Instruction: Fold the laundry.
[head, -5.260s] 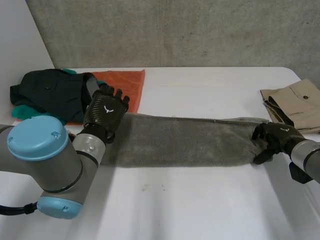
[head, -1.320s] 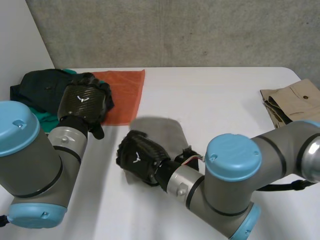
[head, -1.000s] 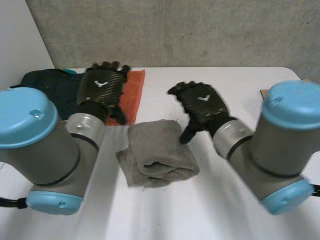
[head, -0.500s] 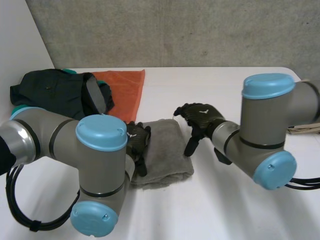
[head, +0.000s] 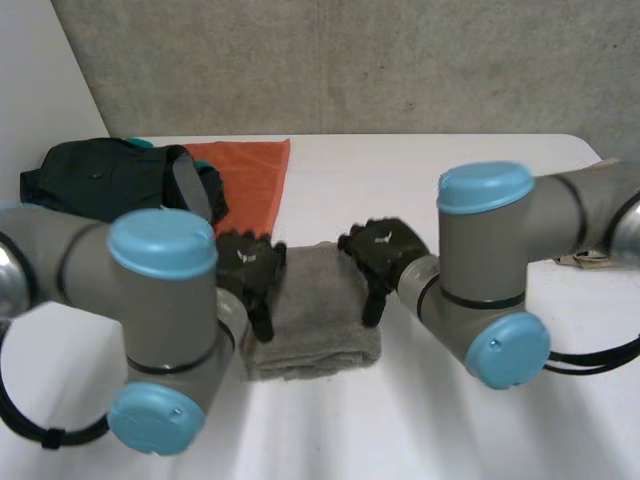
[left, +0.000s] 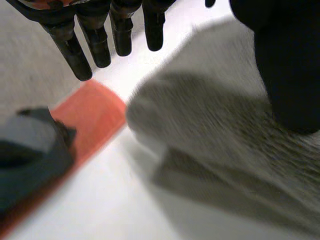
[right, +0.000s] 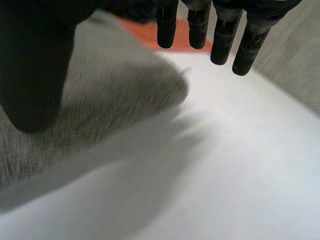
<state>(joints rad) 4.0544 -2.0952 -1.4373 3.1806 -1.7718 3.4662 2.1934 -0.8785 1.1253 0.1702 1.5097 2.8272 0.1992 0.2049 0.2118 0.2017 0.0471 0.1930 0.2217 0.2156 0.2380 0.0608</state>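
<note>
Two open hands flank one folded towel. From the left: a heap of dark clothes (head: 95, 180) and an orange cloth (head: 250, 180) lie toward the far side of the table (head: 430, 180). My left hand (head: 250, 278) is at the towel's left edge, fingers (left: 97, 42) straight, gripping nothing. The grey towel (head: 315, 315) sits mid-table, doubled into a thick pad. My right hand (head: 380, 255) is at its right edge, fingers (right: 223, 40) likewise straight and empty. I judge the towel soft, light and limp. Its plush pile is unlikely to slip, but its layers may slide apart. It is best taken at both side edges, pinching all layers together near the corners.
</note>
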